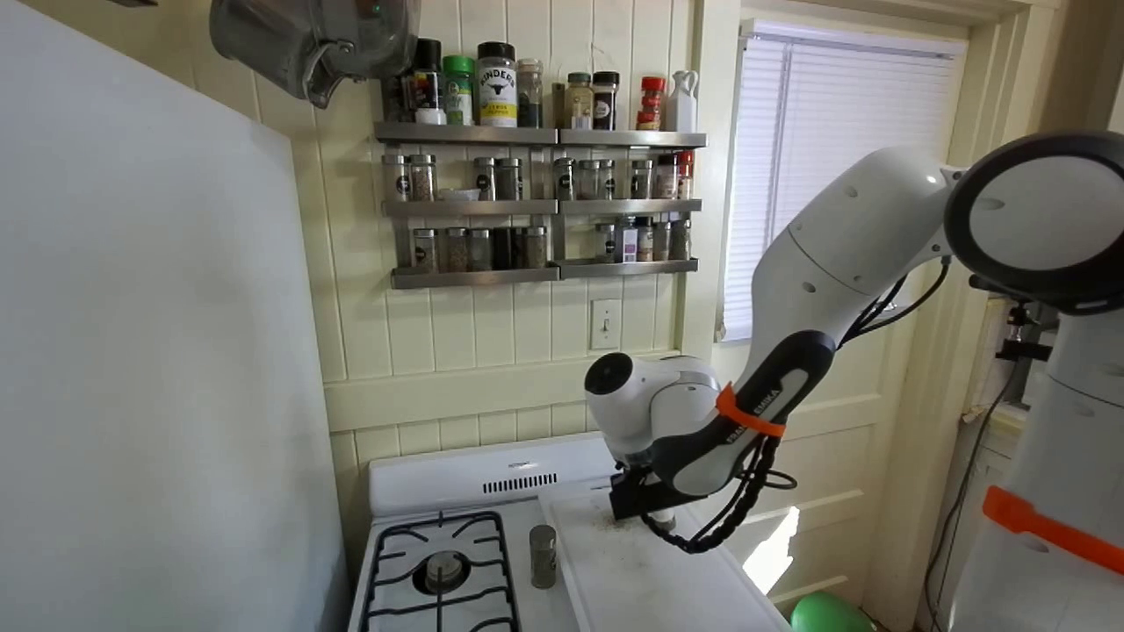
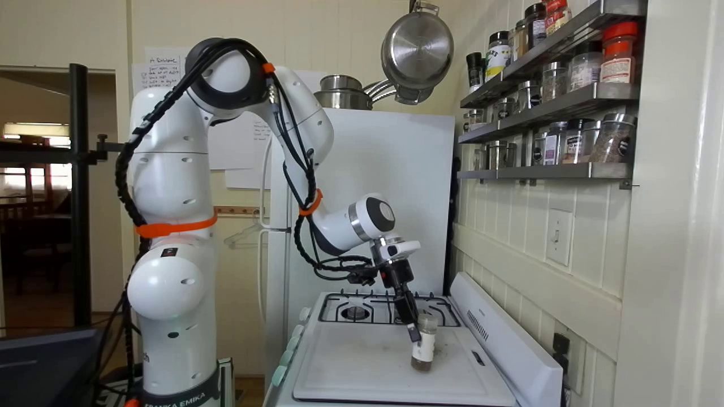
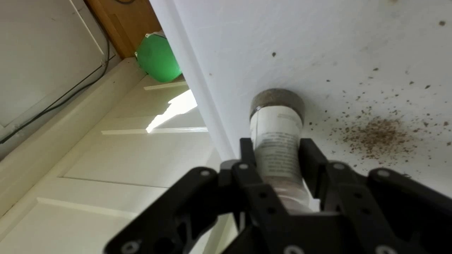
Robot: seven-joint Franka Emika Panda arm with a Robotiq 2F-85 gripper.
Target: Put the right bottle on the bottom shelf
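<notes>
The right bottle [image 2: 423,346], clear with a white label and contents showing at its base, stands roughly upright on the white stove cover [image 2: 362,362]. My gripper [image 3: 276,151] is shut on it, with black fingers [image 3: 312,164] pressed to both sides of the label in the wrist view. In an exterior view the arm hides most of the bottle [image 1: 665,518]. The bottom shelf [image 1: 474,279] is the lowest of three steel tiers on the wall, well above the stove. Spice jars line this shelf [image 2: 565,171] behind its front rail.
A smaller grey-topped jar [image 1: 543,556] stands between the burner grate [image 1: 439,570] and the stove cover. Spilled brown flakes [image 3: 381,137] lie beside the held bottle. The stove's backguard [image 2: 503,333], a light switch [image 1: 605,324] and the fridge [image 1: 176,351] border the area.
</notes>
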